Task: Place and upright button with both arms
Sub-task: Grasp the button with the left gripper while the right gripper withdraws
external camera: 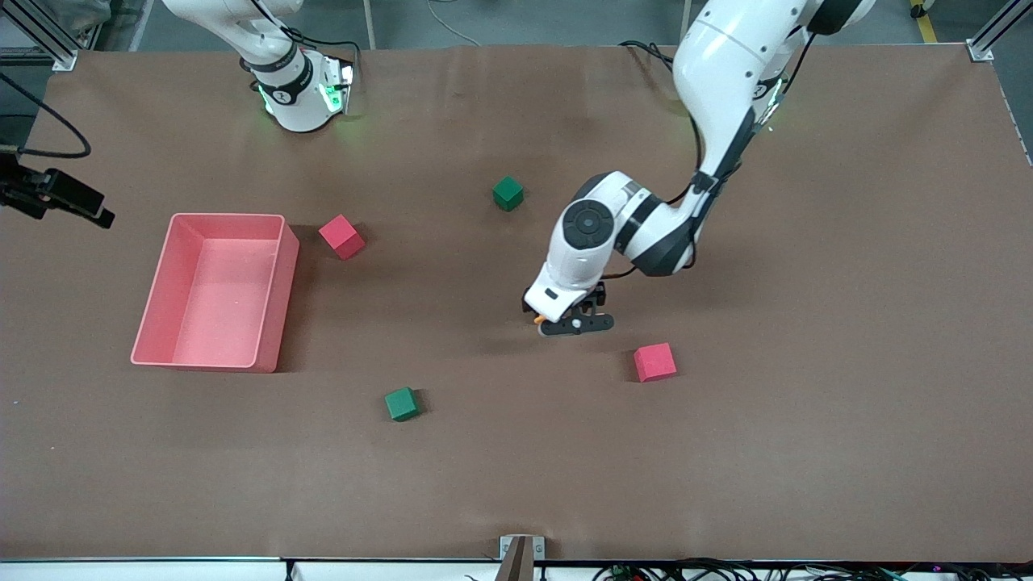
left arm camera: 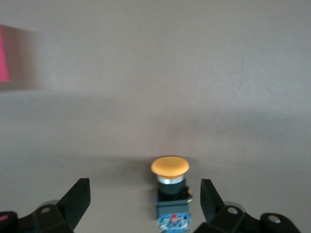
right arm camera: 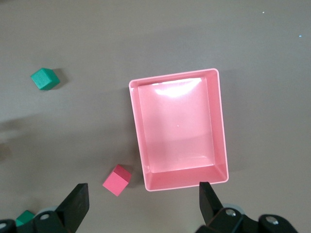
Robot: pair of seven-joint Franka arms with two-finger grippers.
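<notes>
While both grippers gape, one button [left arm camera: 171,194], two red cubes, two green cubes

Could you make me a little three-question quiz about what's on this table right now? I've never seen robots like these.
1. True or false: the left tool is shut on the button.
2. How many cubes lie on the table? A) two B) four C) six
3. What does the right tool hang over?

Key:
1. False: its fingers stand open on either side of the button, not touching it.
2. B: two red, two green.
3. The pink bin, which holds nothing.
</notes>
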